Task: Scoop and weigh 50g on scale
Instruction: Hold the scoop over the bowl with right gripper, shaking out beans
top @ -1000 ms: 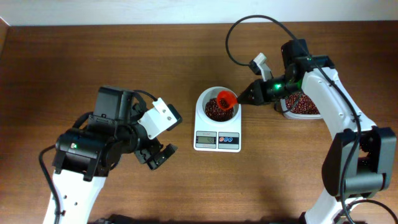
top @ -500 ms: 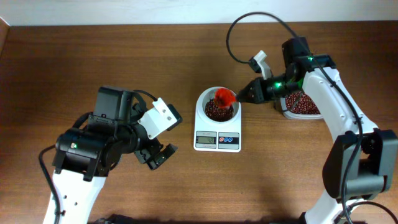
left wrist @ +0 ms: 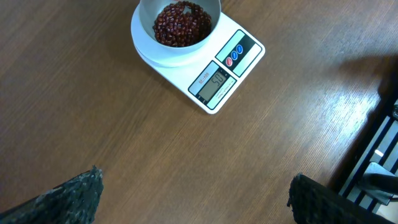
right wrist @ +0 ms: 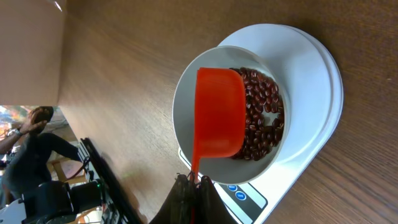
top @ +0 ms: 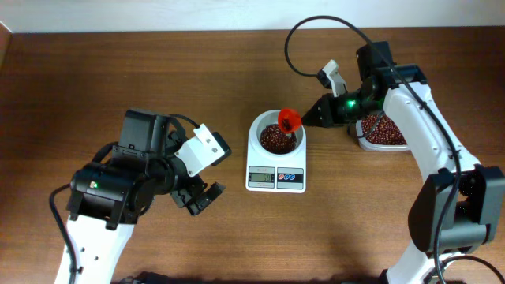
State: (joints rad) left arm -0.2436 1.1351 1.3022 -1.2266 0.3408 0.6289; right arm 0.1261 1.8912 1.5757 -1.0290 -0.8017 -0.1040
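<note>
The white scale (top: 275, 179) stands mid-table with its round bowl (top: 257, 136) on top. Dark red-brown beans (top: 273, 140) lie heaped in the bowl. My right gripper (top: 309, 120) is shut on the handle of an orange scoop (top: 289, 121), held over the bowl's right rim. In the right wrist view the scoop (right wrist: 219, 112) hangs above the beans (right wrist: 264, 121), and no beans show on it. My left gripper (top: 197, 197) stands open over bare table left of the scale. The left wrist view shows the scale (left wrist: 245, 53), the beans (left wrist: 182, 22) and a lit display.
A clear tub (top: 383, 131) of the same beans sits at the right, under my right arm. The table's far edge runs along the top of the overhead view. A black cable loops above the right arm.
My right gripper has tipped the scoop over the bowl and then raised it a little. The left arm has not moved.
</note>
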